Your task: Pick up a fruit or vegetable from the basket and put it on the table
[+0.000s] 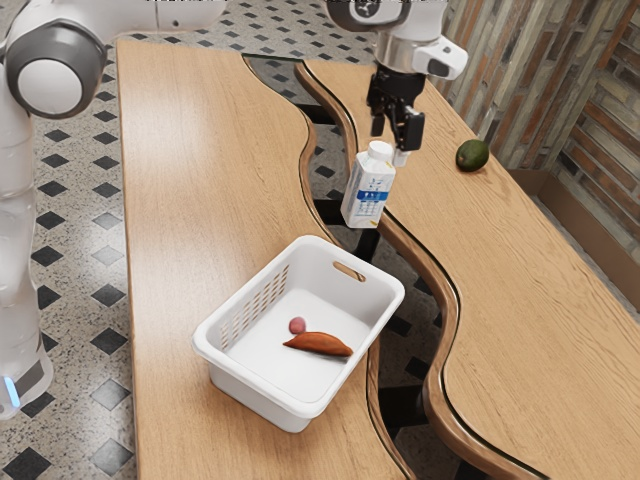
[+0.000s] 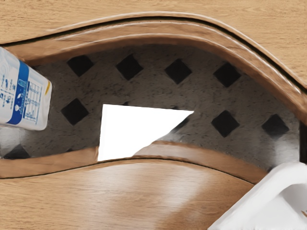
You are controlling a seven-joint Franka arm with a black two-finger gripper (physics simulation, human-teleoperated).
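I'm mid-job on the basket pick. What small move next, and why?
I'd probably shift the gripper toward the basket at its present height. It holds the carton, which lowering here would bring down outside the basket, while the long orange-brown item and small reddish round one lie in the basket, off to one side.

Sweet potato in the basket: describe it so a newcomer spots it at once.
On the wooden table, find the white plastic basket in the exterior view's lower middle. On the basket's floor lies the orange-brown sweet potato. It is long with tapered ends, unlike the small, round, pinkish item beside it.
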